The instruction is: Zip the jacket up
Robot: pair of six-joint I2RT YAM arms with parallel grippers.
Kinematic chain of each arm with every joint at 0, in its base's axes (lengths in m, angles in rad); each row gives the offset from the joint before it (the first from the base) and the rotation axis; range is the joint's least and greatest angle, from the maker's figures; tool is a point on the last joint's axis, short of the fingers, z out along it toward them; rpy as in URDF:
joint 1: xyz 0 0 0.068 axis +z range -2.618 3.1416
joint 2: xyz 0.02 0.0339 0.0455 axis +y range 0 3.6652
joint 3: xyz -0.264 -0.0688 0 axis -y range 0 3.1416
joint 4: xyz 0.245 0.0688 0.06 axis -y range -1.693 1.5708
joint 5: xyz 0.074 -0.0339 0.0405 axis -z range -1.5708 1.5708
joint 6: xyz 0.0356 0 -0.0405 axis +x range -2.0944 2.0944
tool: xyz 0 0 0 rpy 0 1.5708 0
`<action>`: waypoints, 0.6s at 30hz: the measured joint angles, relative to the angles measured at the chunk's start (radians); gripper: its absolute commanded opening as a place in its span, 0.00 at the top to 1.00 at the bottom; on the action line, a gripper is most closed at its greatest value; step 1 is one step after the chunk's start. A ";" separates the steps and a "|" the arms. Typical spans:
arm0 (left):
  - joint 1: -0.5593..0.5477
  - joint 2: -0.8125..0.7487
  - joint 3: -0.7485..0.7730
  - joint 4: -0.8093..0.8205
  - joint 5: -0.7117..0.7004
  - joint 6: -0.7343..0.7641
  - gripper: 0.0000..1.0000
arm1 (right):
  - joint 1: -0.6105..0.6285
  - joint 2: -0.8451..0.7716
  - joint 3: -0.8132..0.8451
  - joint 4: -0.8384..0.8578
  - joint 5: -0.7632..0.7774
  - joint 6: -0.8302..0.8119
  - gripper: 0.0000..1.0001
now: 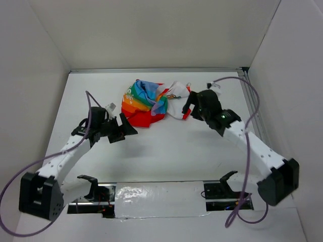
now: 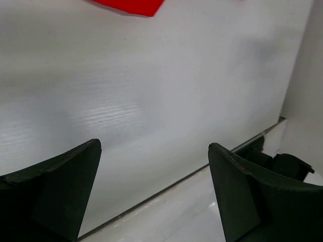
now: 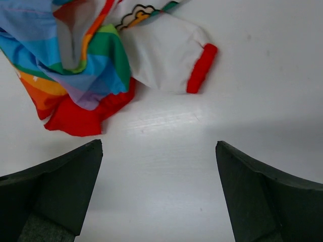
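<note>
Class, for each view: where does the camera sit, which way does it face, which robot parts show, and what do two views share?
Top external: above and behind the robot, looking down at the table; shows both arms, left hand, right hand.
Left wrist: on the left arm, facing mostly bare table; own open fingers show.
Right wrist: on the right arm, facing down at the jacket; own open fingers show.
Shared: both wrist views catch the jacket's red fabric.
</note>
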 measured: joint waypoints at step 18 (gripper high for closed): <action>0.059 0.912 0.622 -0.016 -0.148 0.032 0.42 | 0.074 0.896 0.653 0.136 -0.394 -0.263 0.20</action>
